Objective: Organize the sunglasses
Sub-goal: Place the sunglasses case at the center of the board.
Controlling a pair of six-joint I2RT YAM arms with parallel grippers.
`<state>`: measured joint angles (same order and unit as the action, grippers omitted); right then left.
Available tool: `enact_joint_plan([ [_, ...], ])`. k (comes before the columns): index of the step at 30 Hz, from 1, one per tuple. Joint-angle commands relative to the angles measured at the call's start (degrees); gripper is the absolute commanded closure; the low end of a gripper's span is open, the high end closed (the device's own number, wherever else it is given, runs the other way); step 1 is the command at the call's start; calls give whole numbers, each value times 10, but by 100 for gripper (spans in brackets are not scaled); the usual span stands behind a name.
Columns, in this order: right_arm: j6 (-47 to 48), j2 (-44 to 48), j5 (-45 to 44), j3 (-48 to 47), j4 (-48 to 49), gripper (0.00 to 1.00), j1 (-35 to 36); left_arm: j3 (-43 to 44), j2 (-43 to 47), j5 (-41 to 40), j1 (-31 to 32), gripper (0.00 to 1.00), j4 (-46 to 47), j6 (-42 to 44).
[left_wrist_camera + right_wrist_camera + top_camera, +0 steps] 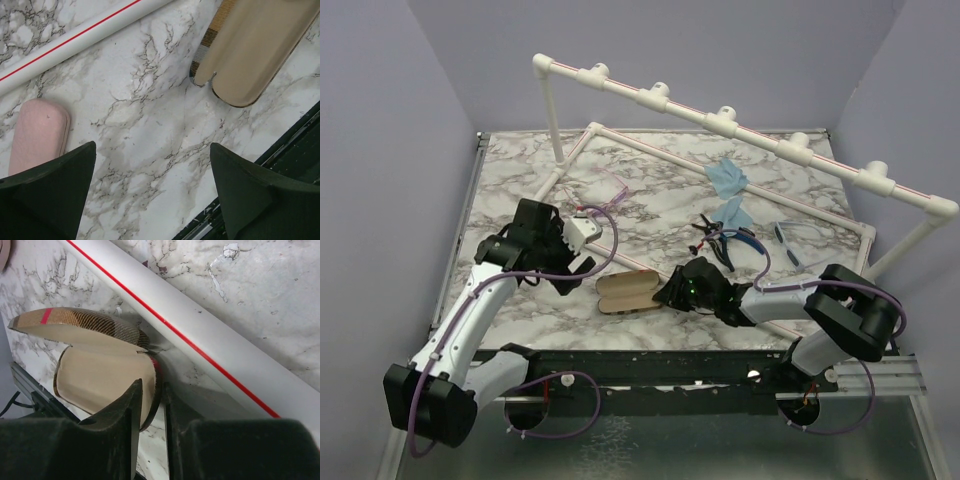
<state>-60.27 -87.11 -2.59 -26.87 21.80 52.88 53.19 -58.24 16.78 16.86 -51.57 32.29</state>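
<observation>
Left end effector (pixel 152 150): jaws wide, nothing held, above bare counter (pixel 150 100) between pink case (pixel 37 135) and open plaid case (pixel 250 50).
Right end effector (pixel 154 387): jaws narrow, astride rim of plaid case's lower shell; cannot tell whether rim is actually pinched.
Pink sunglasses (pixel 605 195): on counter just beyond left end effector, near pipe frame (pixel 720 120).
Blue sunglasses (pixel 790 238): on counter at right, apart from pliers (pixel 725 245).
Both pairs outside cases.
</observation>
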Motion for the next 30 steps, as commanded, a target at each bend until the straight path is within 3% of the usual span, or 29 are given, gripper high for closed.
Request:
enact_joint_plan([
  [1,4,10,-13,-4,-25,73,6,-5,-25,47,5,6,20,21],
  [9,73,48,-13,-49,-94,61,5,-40,-11,123,6,7,74,-9],
  [20,182,130,-86,-125,-247,44,-2,-42,12,115,7,11,76,-17],
  [23,238,170,-97,-152,-303,41,-43,-25,13,109,7,12,74,-31],
  [27,312,197,-31,-175,-352,38,-175,19,-4,72,7,13,47,-45],
  [30,386,175,-84,-197,-374,38,-229,51,-15,45,7,12,14,-42],
])
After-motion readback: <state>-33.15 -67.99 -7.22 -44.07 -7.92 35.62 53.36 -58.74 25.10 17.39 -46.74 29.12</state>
